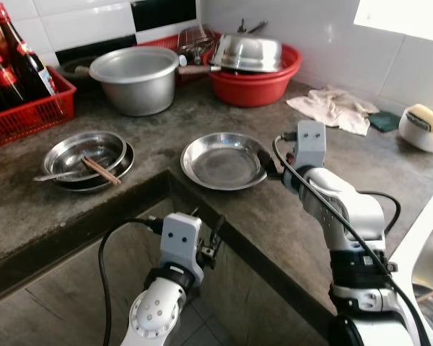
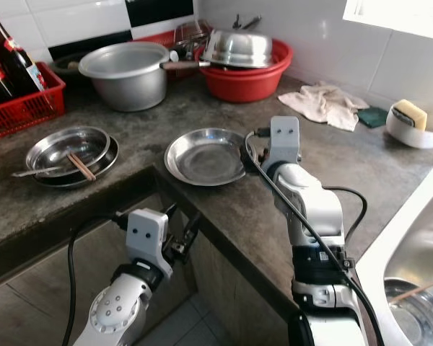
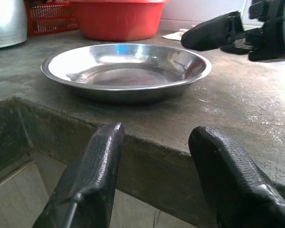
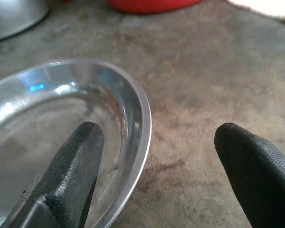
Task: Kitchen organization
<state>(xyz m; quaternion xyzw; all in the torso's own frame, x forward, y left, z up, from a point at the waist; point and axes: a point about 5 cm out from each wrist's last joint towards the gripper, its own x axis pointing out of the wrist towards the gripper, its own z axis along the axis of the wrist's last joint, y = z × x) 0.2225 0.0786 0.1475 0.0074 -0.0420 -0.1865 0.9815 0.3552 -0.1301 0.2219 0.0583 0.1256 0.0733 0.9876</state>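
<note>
1. A shallow steel plate (image 1: 224, 160) sits empty on the grey stone table (image 1: 325, 216), close to its inner corner edge
2. The right claw (image 4: 152, 156) hangs at the plate's right rim with its fingers spread, one finger (image 4: 71, 166) over the inside of the plate and the other over bare table; it grips nothing
3. The left claw (image 3: 154, 175) is below the table edge in front of the plate, fingers spread and empty
4. To the left, a stack of steel plates (image 1: 89, 160) holds a pair of chopsticks (image 1: 101, 171) and a spoon (image 1: 54, 175)
5. At the back, a grey metal pot (image 1: 137, 78) stands beside a red basin (image 1: 256, 79) that carries an upturned steel bowl (image 1: 247, 52)
6. A red crate (image 1: 30, 109) at the far left holds dark bottles (image 1: 22, 58)
7. A crumpled cloth (image 1: 333, 108) lies on the right of the table, and beyond it a white bowl (image 1: 422, 135) holds a yellow sponge (image 1: 426, 117)
</note>
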